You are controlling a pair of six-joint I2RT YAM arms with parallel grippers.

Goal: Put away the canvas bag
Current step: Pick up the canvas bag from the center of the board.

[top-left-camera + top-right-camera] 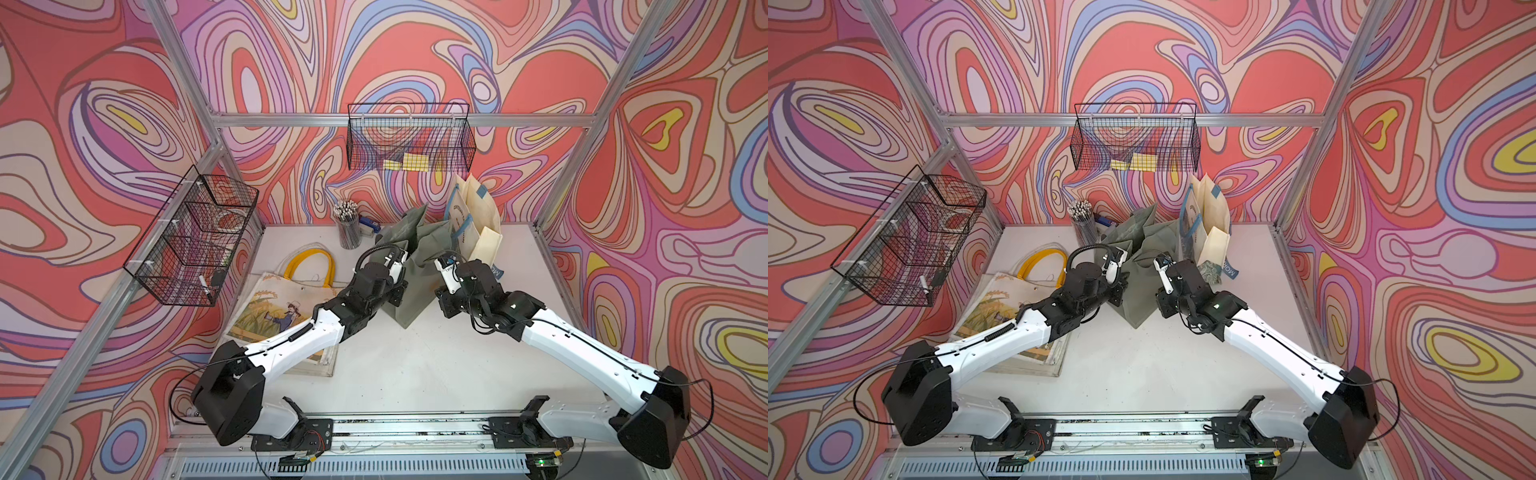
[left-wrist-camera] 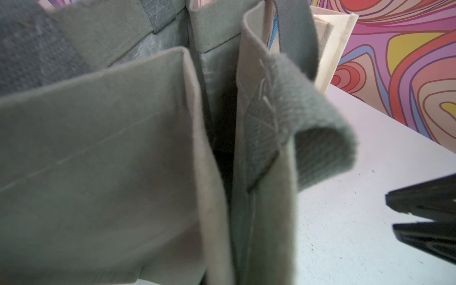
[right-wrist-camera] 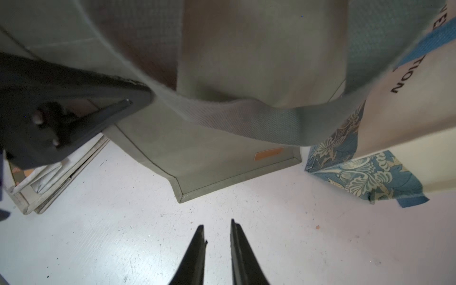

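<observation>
Left end effector (image 1: 395, 259) is closed on the upper rim of the olive-green canvas bag (image 1: 419, 286). The right wrist view shows its tips pinched together beside the bag's woven green handle strap (image 3: 246, 121), which sags in a loop. Right end effector (image 3: 217, 223) has its jaws narrowly parted with nothing between them, and it hangs over the bare white worktop (image 1: 415, 365) at the bag's 3 o'clock side. The green bag stands upright just past the worktop's centre toward 12 o'clock, its top creased inward. Touching it at 1 o'clock is a tall cream canvas bag with blue handles and a blue floral panel (image 1: 478, 208), which stands against the back wall. At the green bag's 11 o'clock, just beside it, stands a clear cup packed with pencils (image 1: 348, 232). A small blue object (image 1: 370, 224), too small to identify, lies just to the right of the cup. At 9 o'clock a flat illustrated tote with yellow tube handles (image 1: 266, 307) lies on the worktop, and the left arm crosses over it. With another under the tote, that makes at least four bags in all. There are two black wire baskets. One (image 1: 361, 145) hangs on the back rail at 12 o'clock and holds yellow note pads (image 1: 409, 161). The other (image 1: 191, 241), on the side rail at 9 o'clock, is divided into compartments.
</observation>
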